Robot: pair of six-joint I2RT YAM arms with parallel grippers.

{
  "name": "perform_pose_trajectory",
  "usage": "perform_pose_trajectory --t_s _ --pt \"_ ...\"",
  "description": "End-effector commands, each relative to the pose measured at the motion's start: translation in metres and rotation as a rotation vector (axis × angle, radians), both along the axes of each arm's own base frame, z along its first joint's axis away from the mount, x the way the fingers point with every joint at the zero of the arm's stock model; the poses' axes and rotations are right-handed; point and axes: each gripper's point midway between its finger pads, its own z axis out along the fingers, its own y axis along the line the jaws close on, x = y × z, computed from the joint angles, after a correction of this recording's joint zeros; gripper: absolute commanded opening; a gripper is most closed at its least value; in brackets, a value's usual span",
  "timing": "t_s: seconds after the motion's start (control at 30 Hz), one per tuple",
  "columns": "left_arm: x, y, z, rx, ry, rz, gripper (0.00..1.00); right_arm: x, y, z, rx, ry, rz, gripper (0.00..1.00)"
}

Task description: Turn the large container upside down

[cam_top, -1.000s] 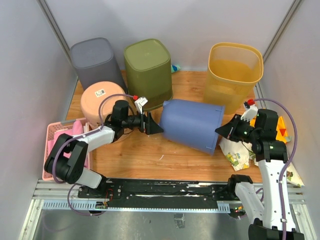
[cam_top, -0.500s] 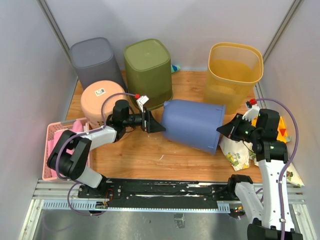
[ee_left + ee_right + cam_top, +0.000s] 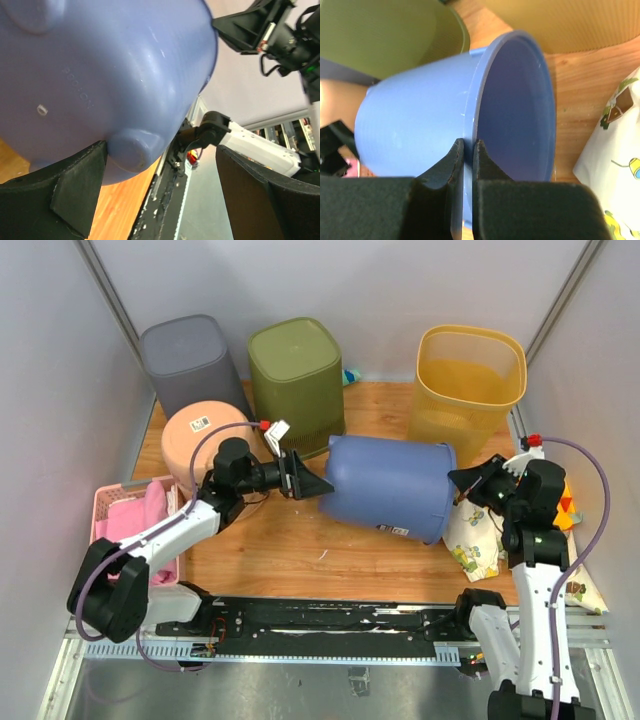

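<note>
Large blue plastic container [image 3: 385, 488] lies on its side mid wooden worktop [image 3: 290, 550], base to the L, mouth to the R. Along the back, L to R: grey plastic bin [image 3: 190, 360] & olive-green plastic bin [image 3: 297, 380], both mouth-down, then yellow translucent plastic bin [image 3: 468, 385], upright. Round peach plastic tub [image 3: 185, 445] sits in front of the first, L of the container. Pink plastic basket [image 3: 97, 540] at near-L edge w/ pink cloth [image 3: 128, 517] in it. Patterned white cloth [image 3: 470, 540] lies just beside the mouth, near-R. Left gripper [image 3: 318, 483] is at the base; right gripper [image 3: 467, 150] at the mouth, rim betw. its fingers.
</note>
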Motion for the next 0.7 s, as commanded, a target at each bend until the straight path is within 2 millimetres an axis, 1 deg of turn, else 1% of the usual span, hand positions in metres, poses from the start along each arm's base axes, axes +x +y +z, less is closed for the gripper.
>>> perform_pose_trajectory --t_s 0.0,0.13,0.3,0.4,0.5,0.53,0.67 --pt "-0.068 -0.025 0.116 -0.225 -0.234 -0.286 0.89 -0.021 0.052 -0.007 0.294 0.12 0.186 0.0" --pt "-0.074 -0.027 0.139 -0.258 -0.27 -0.295 0.89 -0.017 0.059 -0.013 0.377 0.123 0.194 0.0" --pt "-0.08 -0.038 0.155 -0.283 -0.286 -0.315 0.89 -0.014 0.063 -0.026 0.423 0.146 0.164 0.04" --pt "-0.082 -0.046 0.156 -0.287 -0.277 -0.326 0.89 -0.011 0.064 -0.042 0.462 0.171 0.125 0.04" --pt "-0.081 -0.046 0.16 -0.292 -0.279 -0.315 0.89 -0.01 0.062 -0.061 0.471 0.211 0.091 0.03" --pt "-0.079 -0.046 0.161 -0.283 -0.28 -0.307 0.89 -0.01 0.063 -0.064 0.486 0.221 0.091 0.03" --pt "-0.063 -0.046 0.15 -0.168 -0.269 -0.216 0.89 -0.009 0.066 -0.069 0.527 0.228 0.1 0.0"
